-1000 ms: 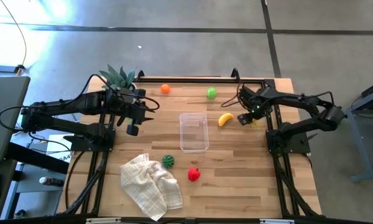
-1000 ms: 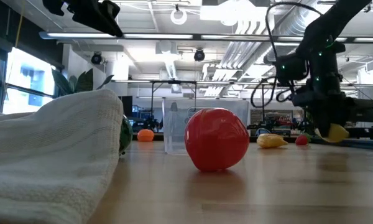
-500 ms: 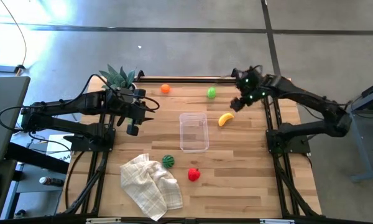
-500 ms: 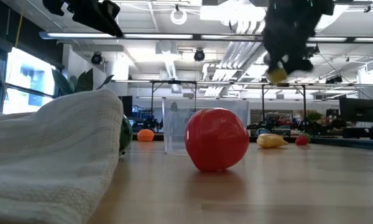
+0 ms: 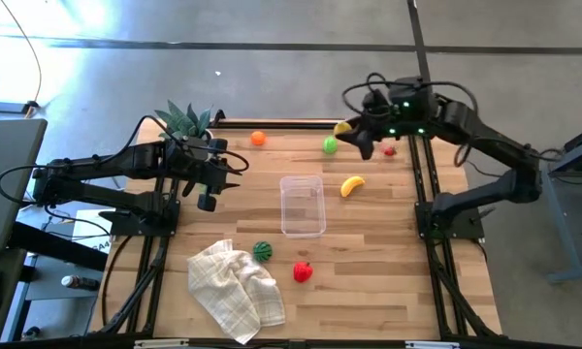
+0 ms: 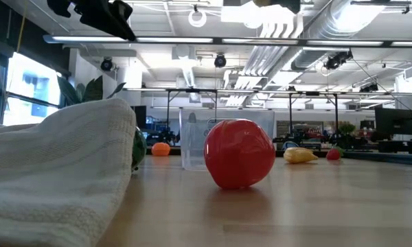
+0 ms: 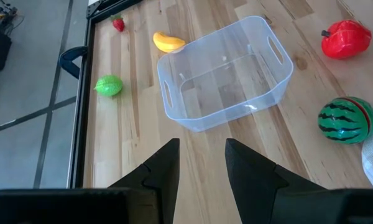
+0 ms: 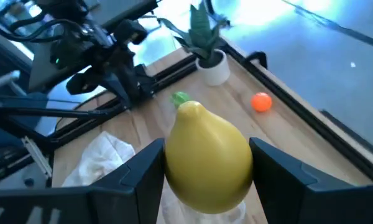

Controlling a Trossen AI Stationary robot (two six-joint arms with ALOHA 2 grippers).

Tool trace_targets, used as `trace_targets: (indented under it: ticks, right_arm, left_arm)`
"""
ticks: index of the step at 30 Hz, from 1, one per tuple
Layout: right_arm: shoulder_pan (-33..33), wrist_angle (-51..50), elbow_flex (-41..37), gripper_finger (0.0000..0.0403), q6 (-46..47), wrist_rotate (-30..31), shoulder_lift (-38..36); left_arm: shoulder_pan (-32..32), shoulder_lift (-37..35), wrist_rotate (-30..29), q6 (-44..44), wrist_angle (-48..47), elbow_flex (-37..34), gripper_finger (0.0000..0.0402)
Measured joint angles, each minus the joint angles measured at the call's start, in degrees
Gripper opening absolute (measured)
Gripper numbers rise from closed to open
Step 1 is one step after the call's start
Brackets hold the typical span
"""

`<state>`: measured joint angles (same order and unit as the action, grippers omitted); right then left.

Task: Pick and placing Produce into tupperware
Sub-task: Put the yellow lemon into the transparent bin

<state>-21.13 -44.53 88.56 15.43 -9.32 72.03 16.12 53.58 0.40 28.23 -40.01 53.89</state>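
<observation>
Right tool (image 5: 349,136) grips a yellow toy lemon (image 8: 206,157), raised above the desk's (image 5: 369,252) far edge. Tupperware (image 5: 302,205) sits mid-desk, empty. Recommend centring over the tub before lowering. Left tool (image 7: 201,167) hovers beside the tub, parted, empty.

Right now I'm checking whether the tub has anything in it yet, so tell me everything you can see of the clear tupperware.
The tupperware is a small see-through plastic tub, rectangular with rounded corners and a cut-out handle slot near the rim at each short end. It stands upright and open, without a lid, on the wooden table near its middle. Nothing lies inside it, and no fruit or gripper touches it.
</observation>
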Motion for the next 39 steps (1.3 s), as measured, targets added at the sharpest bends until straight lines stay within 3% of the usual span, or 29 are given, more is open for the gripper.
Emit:
trace_targets:
  ticks: [8,15,26,39]
  right_arm:
    - [6.97,-1.65,6.06,0.019,-6.27,-0.33,13.34]
    - [11.1,-5.01,6.31,0.019,-9.38,-0.57,24.41]
    - [13.72,-10.21,6.22,0.019,-14.95,3.79,41.53]
    - [11.39,-7.1,6.2,0.019,-17.45,6.23,49.93]
  left_arm:
    - [0.0,0.0,-0.01,-0.01,0.0,0.0,0.0117]
    - [0.0,0.0,0.0,0.0,0.0,0.0,0.0117]
    - [0.0,-0.02,0.0,0.0,0.0,0.0,0.0117]
    - [0.0,0.0,-0.01,-0.01,0.0,0.01,0.0117]
